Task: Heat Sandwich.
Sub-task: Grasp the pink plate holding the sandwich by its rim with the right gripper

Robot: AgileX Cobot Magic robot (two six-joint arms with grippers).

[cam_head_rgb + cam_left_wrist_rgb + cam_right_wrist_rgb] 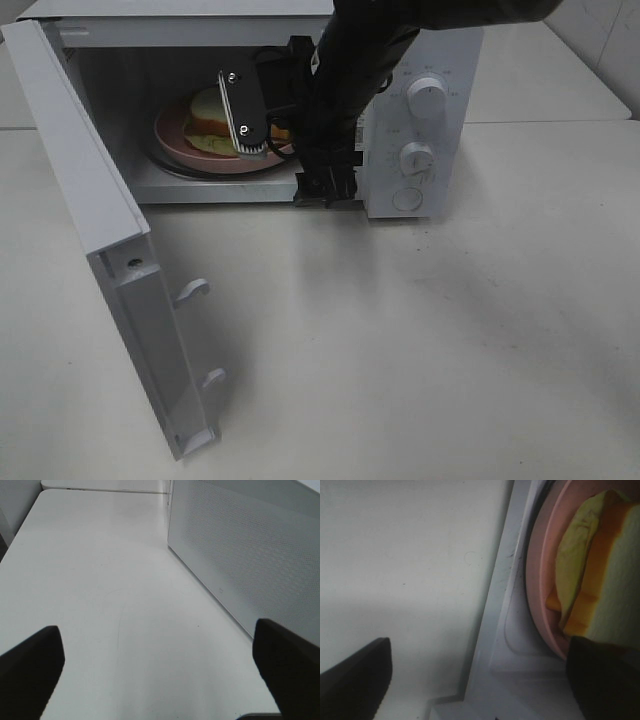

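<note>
right hand [262,135] released by sandwich [210,108], upper centre — back straight out clear of plate [170,135], then shut door [90,200].

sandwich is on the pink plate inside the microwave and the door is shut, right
Not quite: the door stands wide open, as the exterior high view shows. The sandwich does sit on the pink plate inside the microwave.
</note>
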